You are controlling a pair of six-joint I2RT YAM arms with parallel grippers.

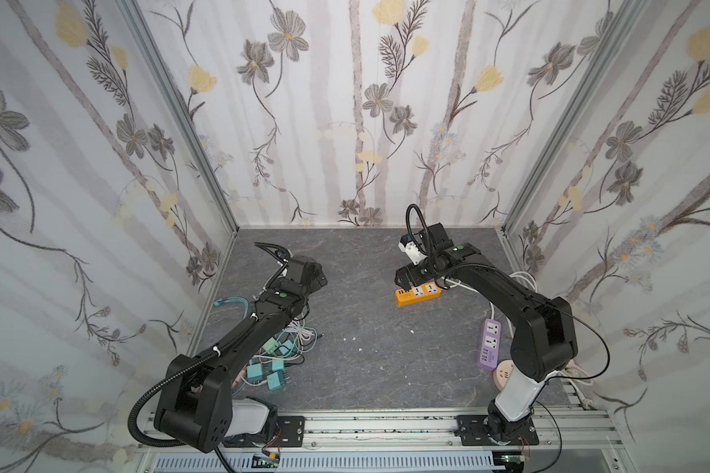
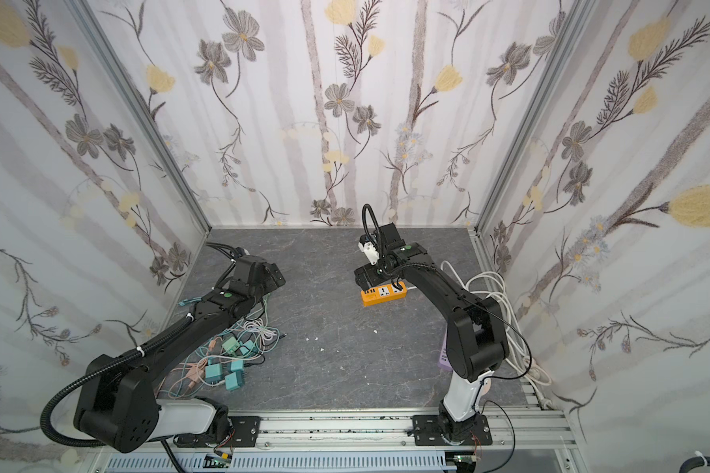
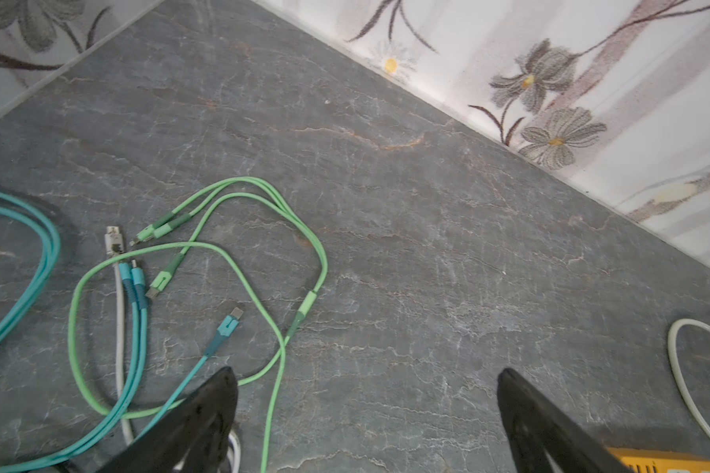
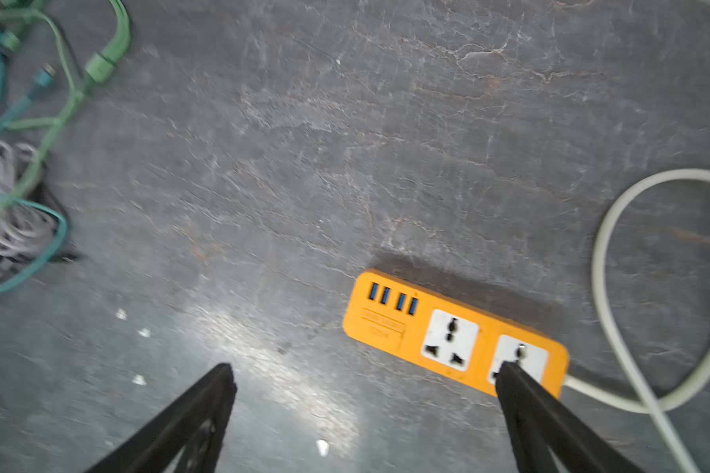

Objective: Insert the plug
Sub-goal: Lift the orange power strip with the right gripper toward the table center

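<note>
Your right hand [image 4: 365, 368], spread, hovers at the orange power strip [image 4: 390, 323], probably to brace it; left hand [image 3: 366, 372], spread, overlooks nine-o'clock charging cables [image 3: 263, 196].

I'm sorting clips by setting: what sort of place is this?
Probably a robot test booth: wallpapered panels enclose a tabletop, robot arms are bolted to an aluminium rail, with an orange power strip and teal charger plugs.

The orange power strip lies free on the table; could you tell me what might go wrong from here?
The orange power strip is unheld, since the right end effector stands open, gripping nothing; it may slide under pushing.
The teal plugs sit in tangled cables, so lifting one may drag others.
</note>
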